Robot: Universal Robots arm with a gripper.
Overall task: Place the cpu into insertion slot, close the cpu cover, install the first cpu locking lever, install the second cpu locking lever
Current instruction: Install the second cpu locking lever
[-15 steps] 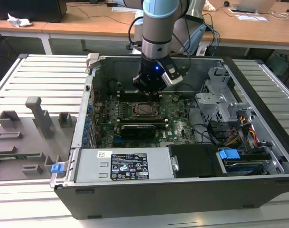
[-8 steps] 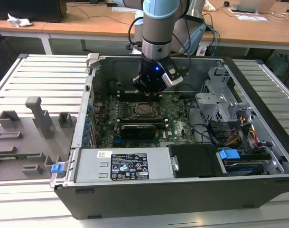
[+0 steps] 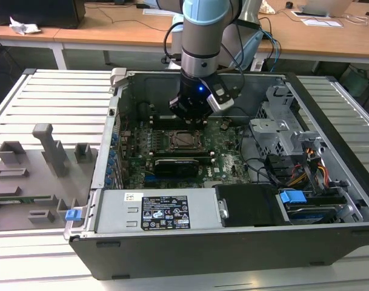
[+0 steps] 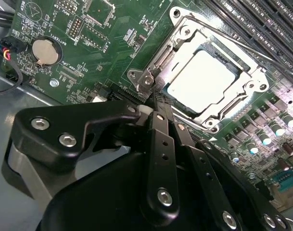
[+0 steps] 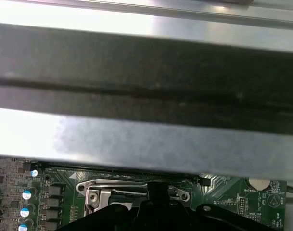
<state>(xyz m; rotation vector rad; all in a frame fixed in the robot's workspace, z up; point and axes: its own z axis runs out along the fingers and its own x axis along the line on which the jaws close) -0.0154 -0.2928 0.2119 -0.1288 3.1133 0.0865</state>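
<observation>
**Ana:** Gripper (image 4: 157, 98) fingers are drawn narrow, pressed together with nothing between them. Their tips sit right at a corner of the socket. What worries you, starting with the biggest thing?

**Ben:** The computer case (image 3: 232, 254). The arm reaches down deep inside it, and in the first wrist view a case wall looms close, so any sideways sweep could knock the wrist against sheet metal.

**Ana:** And the motherboard (image 4: 88, 57)?

**Ben:** Pushing down too hard at that corner would flex it, or scrape the small parts crowded beside the insertion slot (image 3: 185, 139).

**Ana:** The cpu cover (image 4: 247, 72) looks to be lying flat already.

**Ben:** Yes, and the cpu (image 4: 204, 79) lies in the slot, showing pale through the cover's window. If the cover isn't fully seated, I'd expect a lever forced over it to pinch the chip unevenly.

**Ana:** Smallest risk?

**Ben:** The corner bracket (image 4: 145, 81) by the fingertips. Closed fingers have a slim contact, so they could slip off a thin lever and let it spring back.
</observation>
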